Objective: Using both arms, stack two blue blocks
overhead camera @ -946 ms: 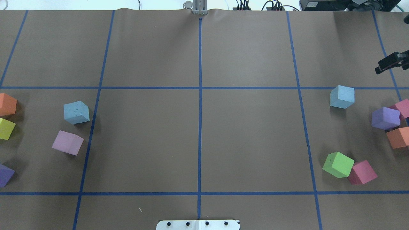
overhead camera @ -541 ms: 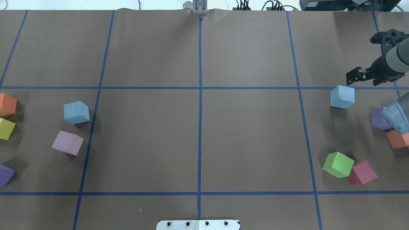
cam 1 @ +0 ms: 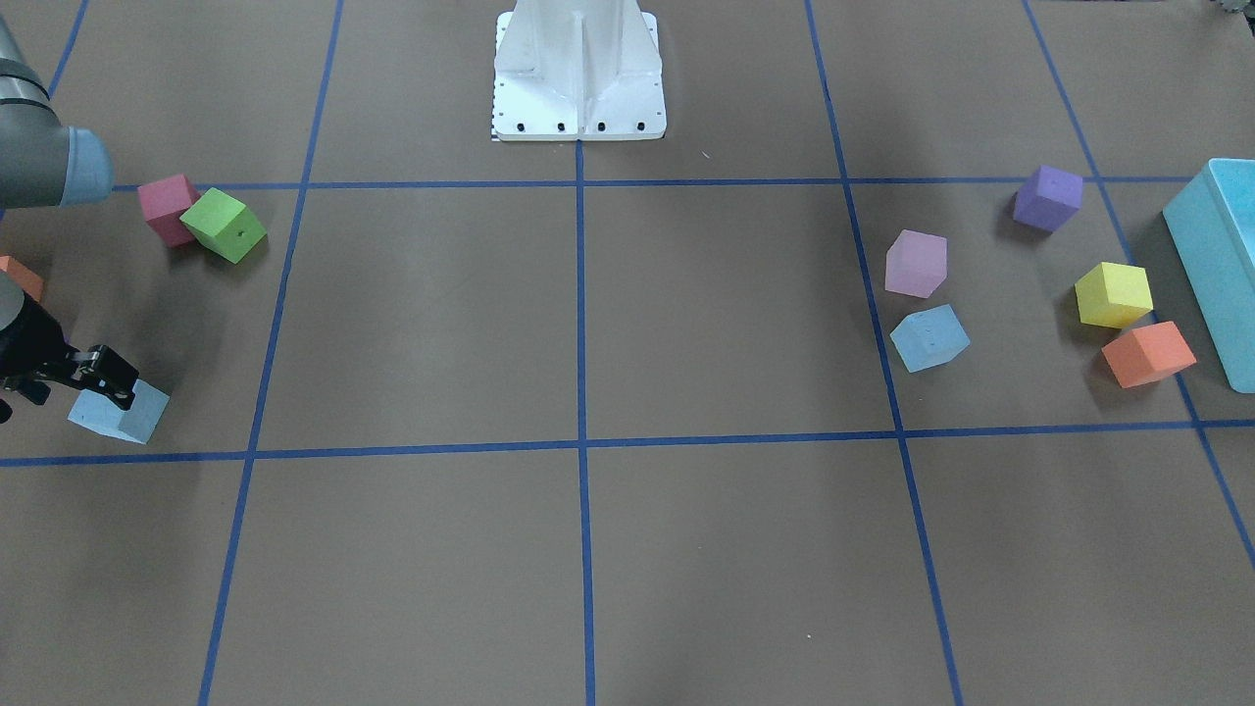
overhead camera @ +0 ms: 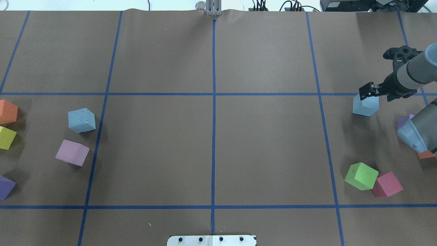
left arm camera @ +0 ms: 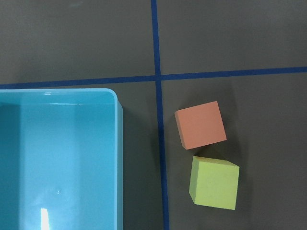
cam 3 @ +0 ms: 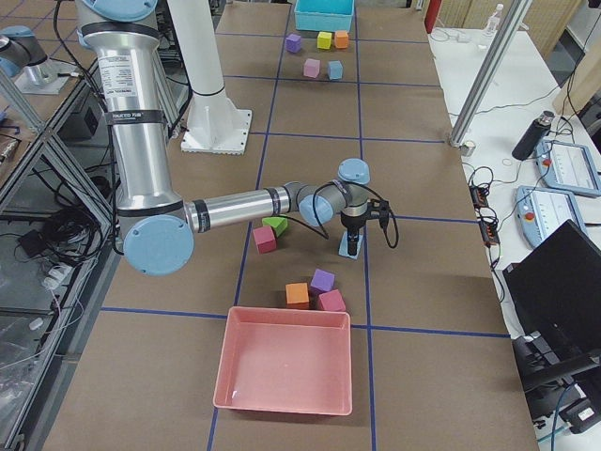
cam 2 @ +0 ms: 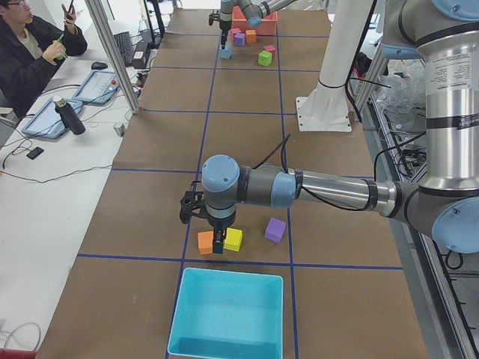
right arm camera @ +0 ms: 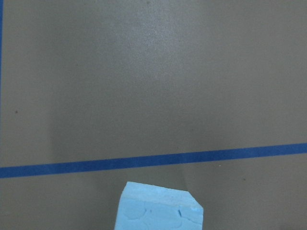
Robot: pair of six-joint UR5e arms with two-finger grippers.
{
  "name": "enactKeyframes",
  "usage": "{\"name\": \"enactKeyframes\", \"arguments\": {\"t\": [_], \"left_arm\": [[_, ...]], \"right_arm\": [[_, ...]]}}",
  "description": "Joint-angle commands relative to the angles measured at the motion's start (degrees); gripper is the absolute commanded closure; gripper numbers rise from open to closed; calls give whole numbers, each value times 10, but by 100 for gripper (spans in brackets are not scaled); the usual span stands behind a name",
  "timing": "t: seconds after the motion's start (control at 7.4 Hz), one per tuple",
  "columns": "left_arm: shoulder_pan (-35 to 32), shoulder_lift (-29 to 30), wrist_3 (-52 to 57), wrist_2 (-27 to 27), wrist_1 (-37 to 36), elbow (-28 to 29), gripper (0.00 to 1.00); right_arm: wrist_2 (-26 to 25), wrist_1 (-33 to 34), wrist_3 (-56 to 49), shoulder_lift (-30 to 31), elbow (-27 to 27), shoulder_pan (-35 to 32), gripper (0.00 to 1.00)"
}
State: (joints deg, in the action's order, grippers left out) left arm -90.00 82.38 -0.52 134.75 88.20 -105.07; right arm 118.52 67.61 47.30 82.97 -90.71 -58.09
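Hovering over a pale-blue foam cube (overhead camera: 364,106) by the right edge of the bench (overhead camera: 266,153), the right gripper (overhead camera: 368,91) hides its spread. The other cube (overhead camera: 81,120), pitted, sits near the left edge; the left gripper (cam 2: 218,244) cannot be judged.

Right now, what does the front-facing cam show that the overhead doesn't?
Only front-facing: the turquoise box at the view's right edge. Only overhead: cables beyond the far edge, and a purple cube partly hidden by the right arm. Both: one blue block with the right gripper by it, the other blue block, and the green cube and pink cube side by side.
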Motion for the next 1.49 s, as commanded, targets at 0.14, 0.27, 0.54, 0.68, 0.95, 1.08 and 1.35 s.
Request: {"name": "enactKeyframes", "arguments": {"t": [0.14,0.27,0.54,0.68,0.95,1.08,1.35], "left_arm": [[0,0,-1,0,4,1,2],[0,1,-2,0,4,1,2],[0,0,-3,-1,4,0,2],[0,0,-3,0,4,0,2],[0,-3,-3,0,4,-1,2],[0,-4,-3,0,4,-1,2],[0,-4,-3,0,4,0,2]], "right_arm": [[-4,-2,1,0,14,20,0],[-9,-2,0,-1,13,29,0],[-28,-2,-4,1,14,43,1],[-29,-3,-10,3,14,44,1],[-28,-2,-70,7,14,43,43],[-28,-1,-99,6,15,43,74],[-18,3,-107,-21,5,45,96]]}}
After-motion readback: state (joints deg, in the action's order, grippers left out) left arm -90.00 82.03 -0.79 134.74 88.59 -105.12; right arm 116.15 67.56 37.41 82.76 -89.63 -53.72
